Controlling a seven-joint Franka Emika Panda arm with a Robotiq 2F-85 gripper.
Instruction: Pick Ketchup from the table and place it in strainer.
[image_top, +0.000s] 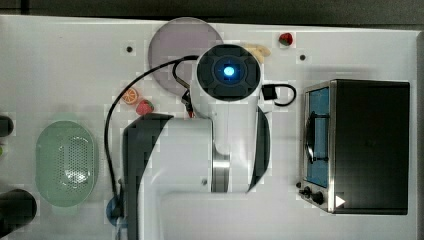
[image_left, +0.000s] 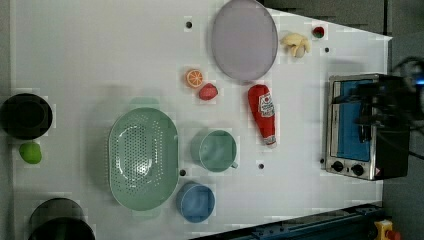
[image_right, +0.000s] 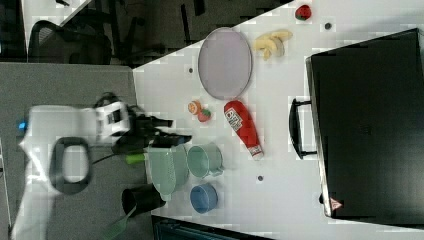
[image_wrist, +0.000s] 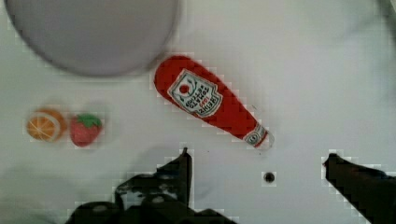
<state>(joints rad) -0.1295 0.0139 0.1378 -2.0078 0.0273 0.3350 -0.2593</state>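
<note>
In the left view, from left: strainer bare inside, then mug, then ketchup bottle lying flat on the table, below the grey plate. Gripper spread wide, hanging above the bottle's cap end, gripping nothing.

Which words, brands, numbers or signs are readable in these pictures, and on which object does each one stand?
No text can be read with certainty.
Ketchup: a white label with a red emblem and lines of print, too blurred to read; a small mark near the cap, also unreadable.
Toaster oven: a red triangular warning sticker at one corner, its symbol too small to tell.
</note>
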